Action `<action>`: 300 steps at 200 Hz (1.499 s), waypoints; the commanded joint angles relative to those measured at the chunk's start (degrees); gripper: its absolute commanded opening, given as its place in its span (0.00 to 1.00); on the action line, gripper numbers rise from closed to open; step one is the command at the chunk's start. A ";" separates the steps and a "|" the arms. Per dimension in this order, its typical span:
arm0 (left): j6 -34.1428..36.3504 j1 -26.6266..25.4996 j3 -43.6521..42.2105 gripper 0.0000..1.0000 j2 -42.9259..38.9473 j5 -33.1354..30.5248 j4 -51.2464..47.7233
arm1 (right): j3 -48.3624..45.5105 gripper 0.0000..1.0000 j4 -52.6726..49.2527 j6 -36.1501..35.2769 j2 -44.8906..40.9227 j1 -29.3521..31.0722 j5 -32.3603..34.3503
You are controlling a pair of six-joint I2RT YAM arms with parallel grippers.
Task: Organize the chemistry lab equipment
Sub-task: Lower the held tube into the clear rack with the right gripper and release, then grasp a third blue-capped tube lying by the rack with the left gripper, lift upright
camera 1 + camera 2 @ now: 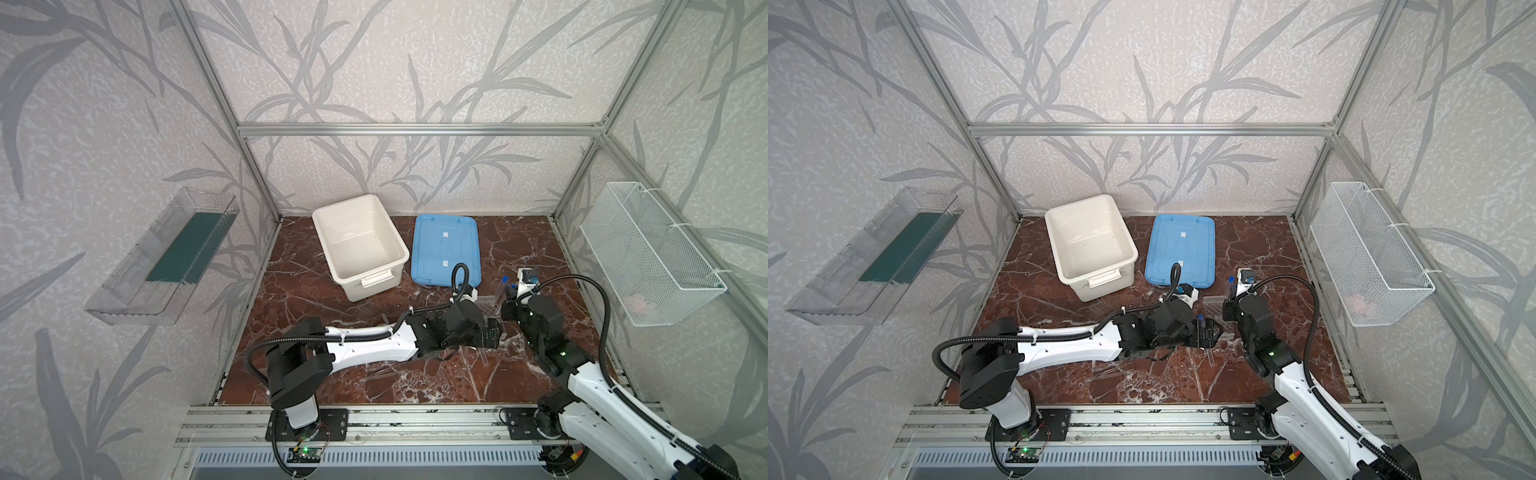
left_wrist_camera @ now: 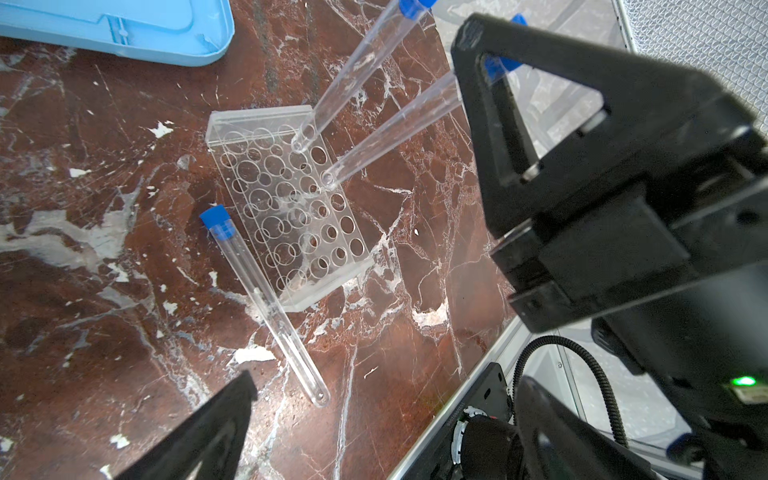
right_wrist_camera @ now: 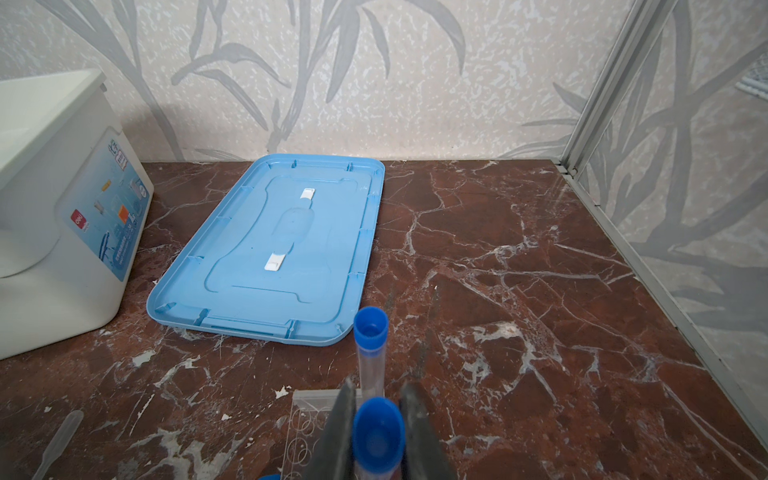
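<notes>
A clear many-holed tube rack (image 2: 286,208) lies on the marble floor, right of the middle in both top views (image 1: 487,302). One blue-capped test tube (image 2: 357,70) stands in a far corner hole. My right gripper (image 3: 378,390) is shut on a second test tube (image 3: 378,434), just under its blue cap; that tube's foot sits in a rack hole (image 2: 328,178). A third test tube (image 2: 262,299) lies flat beside the rack. My left gripper (image 2: 382,432) hovers open over the lying tube's rounded end, with nothing between its fingers.
A white tub (image 1: 370,286) and a flat blue lid (image 1: 446,249) sit at the back. A thin clear dropper (image 3: 58,440) lies on the floor left of the rack. A wire basket (image 1: 652,253) hangs on the right wall. The two arms are close together.
</notes>
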 commanded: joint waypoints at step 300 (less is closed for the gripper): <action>11.83 -0.89 19.20 0.93 16.92 -0.50 -29.01 | 15.50 0.99 -37.67 14.39 -10.66 -20.26 -23.40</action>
